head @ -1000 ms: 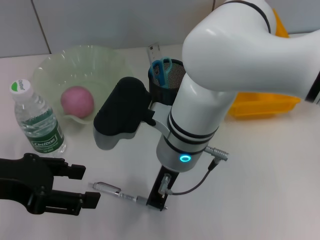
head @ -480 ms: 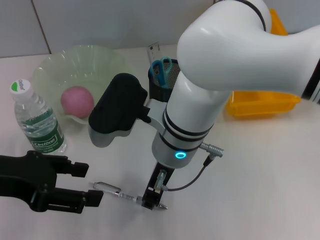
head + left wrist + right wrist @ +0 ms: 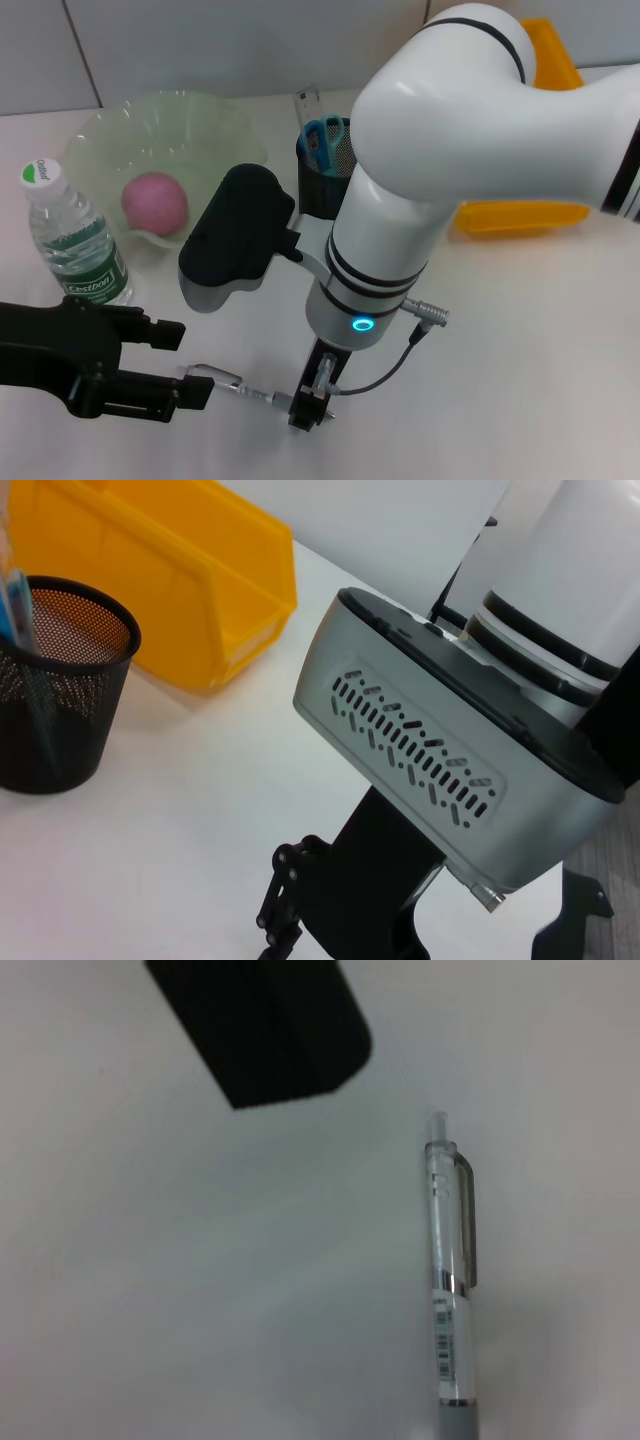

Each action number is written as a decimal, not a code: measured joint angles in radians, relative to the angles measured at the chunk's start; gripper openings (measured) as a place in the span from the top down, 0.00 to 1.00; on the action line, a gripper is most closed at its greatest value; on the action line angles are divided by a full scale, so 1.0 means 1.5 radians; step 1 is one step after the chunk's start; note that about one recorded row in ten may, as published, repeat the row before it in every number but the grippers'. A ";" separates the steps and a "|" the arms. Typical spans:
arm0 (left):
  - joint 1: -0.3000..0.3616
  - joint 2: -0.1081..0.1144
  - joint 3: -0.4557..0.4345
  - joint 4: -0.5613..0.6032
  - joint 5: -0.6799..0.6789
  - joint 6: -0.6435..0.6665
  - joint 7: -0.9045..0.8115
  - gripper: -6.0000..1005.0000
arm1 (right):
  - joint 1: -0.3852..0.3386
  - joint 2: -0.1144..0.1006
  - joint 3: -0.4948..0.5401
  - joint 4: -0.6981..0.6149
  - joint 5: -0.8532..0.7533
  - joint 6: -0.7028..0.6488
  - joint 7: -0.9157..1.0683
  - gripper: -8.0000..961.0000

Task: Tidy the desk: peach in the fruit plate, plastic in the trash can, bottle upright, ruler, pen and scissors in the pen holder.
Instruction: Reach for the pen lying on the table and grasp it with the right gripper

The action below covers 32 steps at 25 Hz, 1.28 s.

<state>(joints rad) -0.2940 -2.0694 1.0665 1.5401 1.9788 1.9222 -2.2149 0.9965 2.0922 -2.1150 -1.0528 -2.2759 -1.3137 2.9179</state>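
step: pen pickup | pen flat on table, between both arms, pen holder well apart | right gripper low at pen tip, fingers: cannot tell | left gripper fingers wide beside clip end, holding nothing

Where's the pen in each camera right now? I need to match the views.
Head view: the pen lies on the table near the bottom edge, between the left gripper and the right gripper.
Left wrist view: not in it.
Right wrist view: pen at right, running to the bottom edge.
Shared landmark: the pen's clip end, seen in the head and right wrist views.
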 joint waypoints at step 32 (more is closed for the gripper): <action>-0.028 0.001 0.008 -0.024 0.000 -0.003 0.004 0.22 | 0.003 0.000 -0.002 0.016 0.001 0.004 0.004 0.65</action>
<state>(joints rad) -0.3367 -2.0677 1.0784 1.5047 1.9788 1.9173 -2.2089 1.0007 2.0922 -2.1183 -1.0290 -2.2748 -1.3074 2.9238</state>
